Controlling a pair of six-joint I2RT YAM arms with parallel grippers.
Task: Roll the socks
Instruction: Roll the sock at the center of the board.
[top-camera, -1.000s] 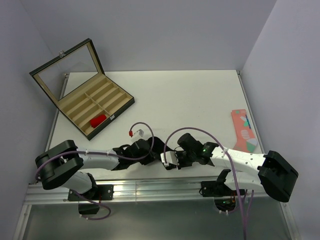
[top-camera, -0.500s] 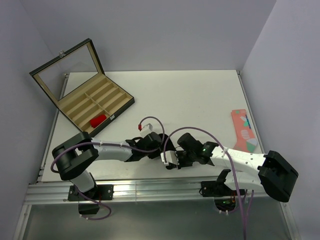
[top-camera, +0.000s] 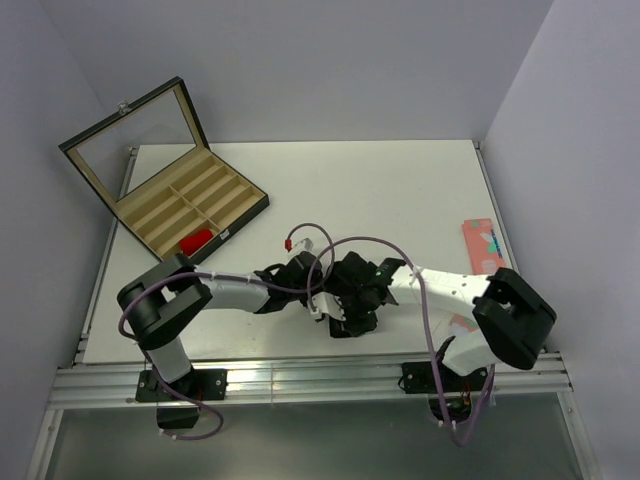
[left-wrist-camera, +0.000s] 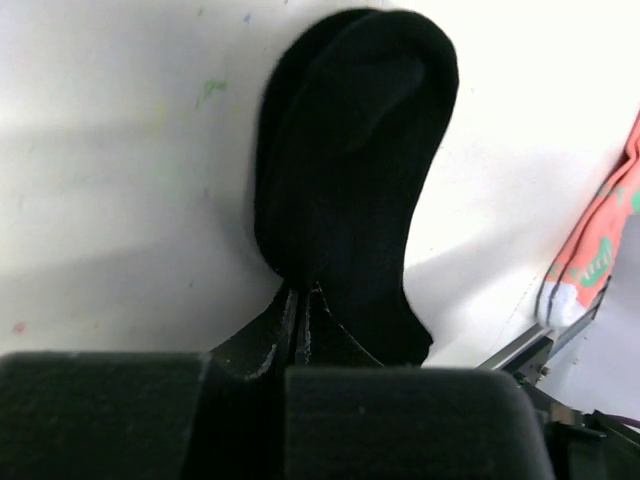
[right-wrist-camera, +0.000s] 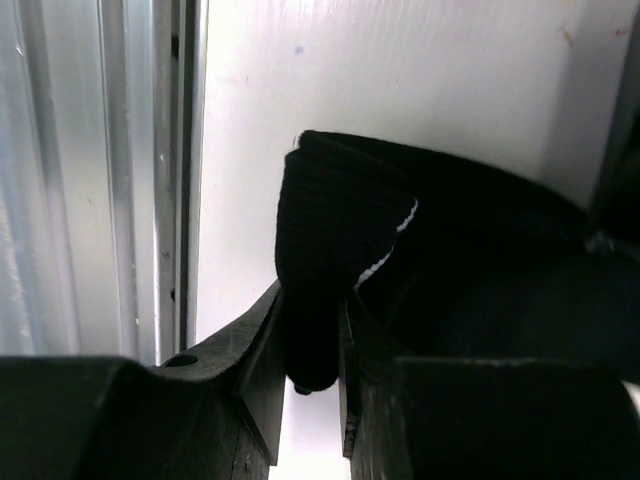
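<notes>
The left gripper (left-wrist-camera: 302, 295), newly arrived from 9 o'clock, is clamping shut on one end of the short black fabric sock (left-wrist-camera: 350, 150) at the white table's (top-camera: 400, 190) 6 o'clock edge; the right gripper (right-wrist-camera: 310, 335) is pinching its white-striped cuff; rolling is probably starting; the small red fabric sock (top-camera: 196, 241) is lying at 10 o'clock.

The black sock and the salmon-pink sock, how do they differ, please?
The black sock is dark with a white stripe; the salmon-pink sock has green and white patches. The left gripper and right gripper pinch the black sock; the salmon-pink sock lies flat, ungripped. Both are on the table.
</notes>
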